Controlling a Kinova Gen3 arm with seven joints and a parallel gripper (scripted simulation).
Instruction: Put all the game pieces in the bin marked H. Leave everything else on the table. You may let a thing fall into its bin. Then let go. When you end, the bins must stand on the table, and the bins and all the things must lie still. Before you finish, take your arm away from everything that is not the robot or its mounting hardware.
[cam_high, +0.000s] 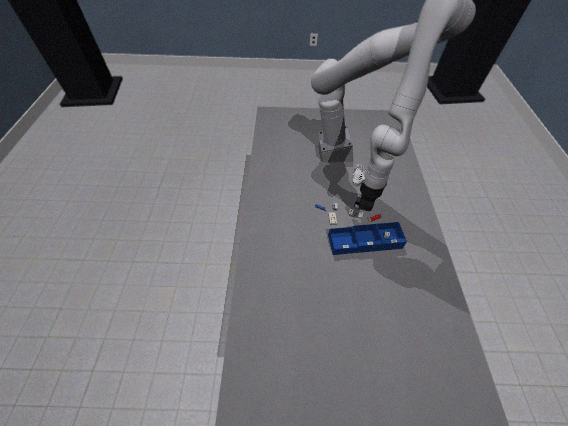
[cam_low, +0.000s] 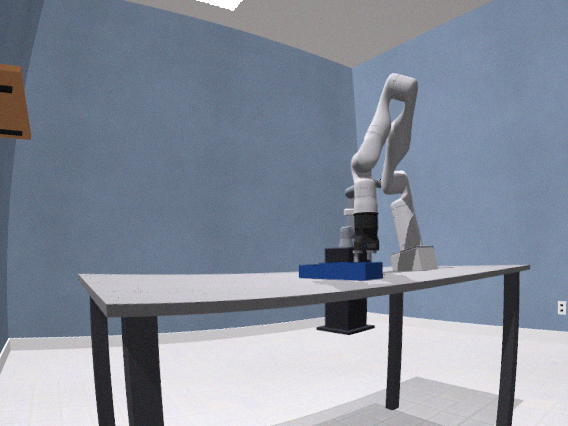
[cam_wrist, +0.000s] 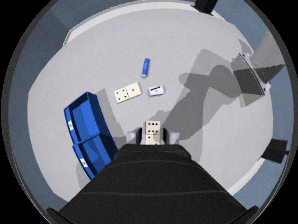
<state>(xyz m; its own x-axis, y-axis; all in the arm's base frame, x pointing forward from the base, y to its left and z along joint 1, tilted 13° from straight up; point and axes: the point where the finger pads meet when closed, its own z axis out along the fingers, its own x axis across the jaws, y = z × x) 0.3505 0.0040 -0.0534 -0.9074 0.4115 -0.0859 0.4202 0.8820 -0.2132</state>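
Wrist view: matte black gripper (cam_wrist: 153, 137) spread, empty, straddling flat pale domino (cam_wrist: 153, 132) on smooth grey table (cam_wrist: 200, 43)

bin labels (cam_high: 370, 243): too small to read | gripper (cam_wrist: 153, 137): fingertips mostly hidden behind its body

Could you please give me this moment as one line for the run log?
phase: descent to pick | gripper: open, empty, straddling pale tile | bins: one die in an end bin | table: other pieces loose

Even light, seemingly soft focus
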